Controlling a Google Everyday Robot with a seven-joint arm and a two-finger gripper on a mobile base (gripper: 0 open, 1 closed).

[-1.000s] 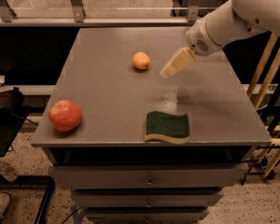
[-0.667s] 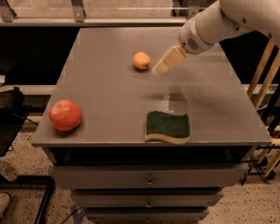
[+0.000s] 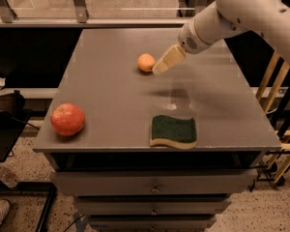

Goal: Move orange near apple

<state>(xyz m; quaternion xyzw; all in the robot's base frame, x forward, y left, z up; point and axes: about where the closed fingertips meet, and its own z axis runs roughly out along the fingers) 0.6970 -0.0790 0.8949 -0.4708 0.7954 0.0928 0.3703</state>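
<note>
Our gripper (image 3: 159, 69) hangs low over the tabletop (image 3: 111, 91), and we cannot tell whether it is spread or pressed together. It has slid left since a second ago. Nearest us sit the apple (image 3: 67, 119) at the front left edge and a green sponge (image 3: 174, 131); farther back lies the orange (image 3: 146, 62), just left of the gripper and well apart from the apple.

The white arm (image 3: 251, 8) comes in from the upper right of the orange (image 3: 146, 62) and slopes down and to the left through a rounded wrist (image 3: 195, 35). Its beige claw (image 3: 160, 67) points down-left. The tip is just beside the orange's right side, and contact cannot be judged.
</note>
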